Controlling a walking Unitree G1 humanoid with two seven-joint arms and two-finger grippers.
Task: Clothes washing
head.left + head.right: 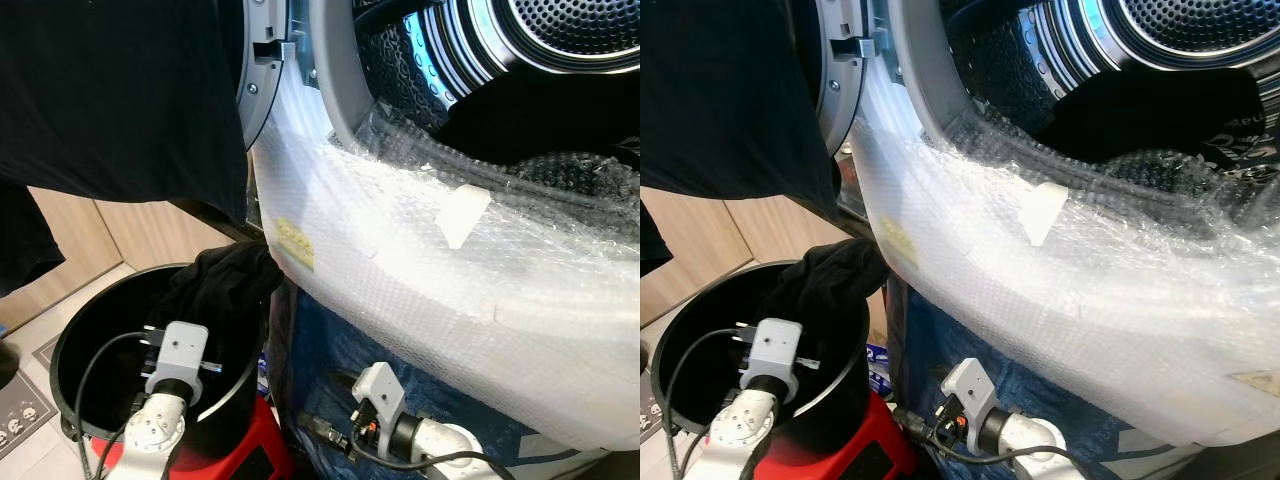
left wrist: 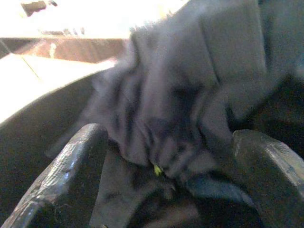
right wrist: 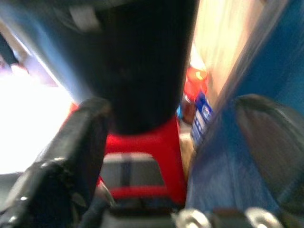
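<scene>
Since the dark garment (image 1: 225,280) in the black bucket (image 1: 75,340) is limp and light, left gripper (image 2: 166,175), jaws wide around its bunched folds, should pinch there; right gripper (image 3: 166,156) wide, empty, beside bucket.

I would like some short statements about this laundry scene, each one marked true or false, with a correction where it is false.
1. A dark garment hangs over the rim of the black bucket. True.
2. The left end effector is shut tight on a white towel. False: its fingers stand apart, with dark cloth lying between them.
3. The washing machine door opening is wrapped in bubble wrap. True.
4. The bucket stands on a green stool. False: the stand under it is red.
5. The right end effector holds a bottle. False: it is open and holds nothing, low beside the blue covering.
</scene>
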